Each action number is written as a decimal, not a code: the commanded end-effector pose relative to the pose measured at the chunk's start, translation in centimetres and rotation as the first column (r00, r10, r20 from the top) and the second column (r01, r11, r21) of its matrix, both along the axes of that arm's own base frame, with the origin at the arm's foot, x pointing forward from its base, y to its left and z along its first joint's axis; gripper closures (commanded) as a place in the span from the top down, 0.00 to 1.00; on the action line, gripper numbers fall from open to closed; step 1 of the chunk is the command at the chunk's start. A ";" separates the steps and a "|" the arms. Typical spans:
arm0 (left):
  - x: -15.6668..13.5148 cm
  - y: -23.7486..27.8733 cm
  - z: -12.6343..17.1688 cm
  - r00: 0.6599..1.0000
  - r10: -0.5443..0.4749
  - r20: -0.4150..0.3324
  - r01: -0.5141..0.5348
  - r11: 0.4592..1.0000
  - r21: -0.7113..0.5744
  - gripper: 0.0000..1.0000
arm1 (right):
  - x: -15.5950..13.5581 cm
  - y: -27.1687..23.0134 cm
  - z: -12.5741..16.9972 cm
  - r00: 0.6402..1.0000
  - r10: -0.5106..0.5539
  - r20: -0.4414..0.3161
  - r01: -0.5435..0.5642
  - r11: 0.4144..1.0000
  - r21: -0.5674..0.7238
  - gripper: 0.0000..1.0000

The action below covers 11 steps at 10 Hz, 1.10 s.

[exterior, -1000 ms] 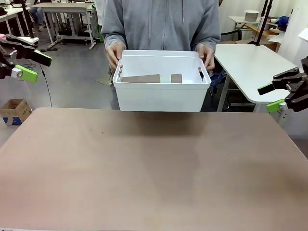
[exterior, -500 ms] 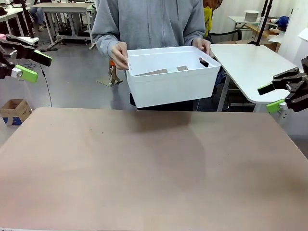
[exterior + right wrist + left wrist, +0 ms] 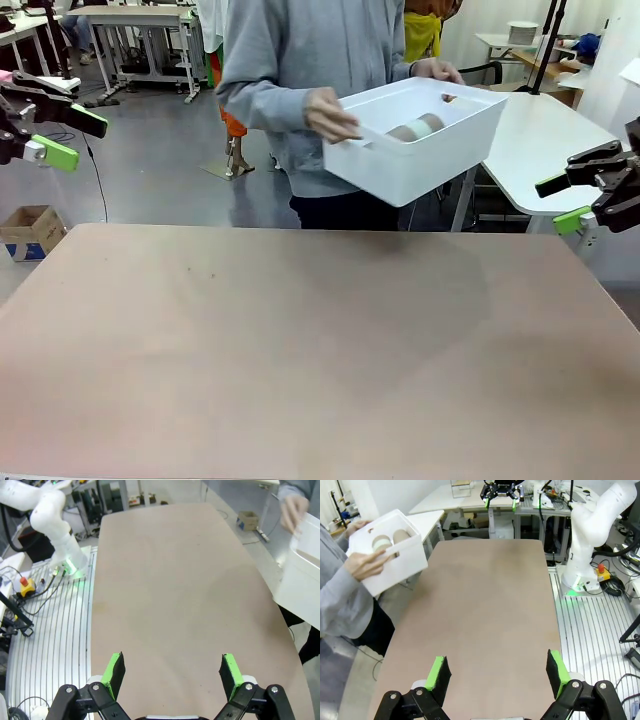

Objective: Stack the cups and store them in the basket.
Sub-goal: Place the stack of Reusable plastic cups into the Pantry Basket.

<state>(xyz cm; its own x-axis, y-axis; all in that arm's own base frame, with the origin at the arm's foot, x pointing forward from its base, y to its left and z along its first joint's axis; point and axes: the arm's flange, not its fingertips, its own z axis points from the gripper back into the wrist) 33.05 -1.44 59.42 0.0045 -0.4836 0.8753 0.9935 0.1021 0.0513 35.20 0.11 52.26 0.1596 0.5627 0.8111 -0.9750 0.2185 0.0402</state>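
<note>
At the right edge of the front view our right gripper (image 3: pixel 568 202) stood spread and empty; at the left edge our left gripper (image 3: pixel 62 137) was spread and empty too. The basket (image 3: pixel 420 165) was in the upper middle, off the table (image 3: pixel 300 350), tilted in the person's two hands (image 3: pixel 330 115), nearer our right gripper. Inside we counted two cup (image 3: pixel 382 541) ends lying down; more could be nested.

White arms, black green-padded tools (image 3: pixel 495 672)
</note>
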 end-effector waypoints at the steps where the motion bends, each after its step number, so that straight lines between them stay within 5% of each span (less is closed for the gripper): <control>1: 0.1 0.0 0.2 1.000 -0.007 0.005 0.007 1.000 -0.023 1.00 | -0.1 0.2 0.1 1.000 -0.013 -0.008 0.013 1.000 0.020 1.00; 11: 0.1 0.0 0.2 1.000 -0.007 0.005 0.007 1.000 -0.023 1.00 | -0.1 0.2 0.1 1.000 -0.013 -0.008 0.013 1.000 0.020 1.00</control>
<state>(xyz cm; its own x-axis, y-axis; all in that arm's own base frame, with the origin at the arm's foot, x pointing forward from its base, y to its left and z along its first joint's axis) 33.05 -1.44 59.42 0.0045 -0.4836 0.8753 0.9935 0.1020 0.0512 35.20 0.11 52.26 0.1596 0.5627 0.8111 -0.9750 0.2185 0.0402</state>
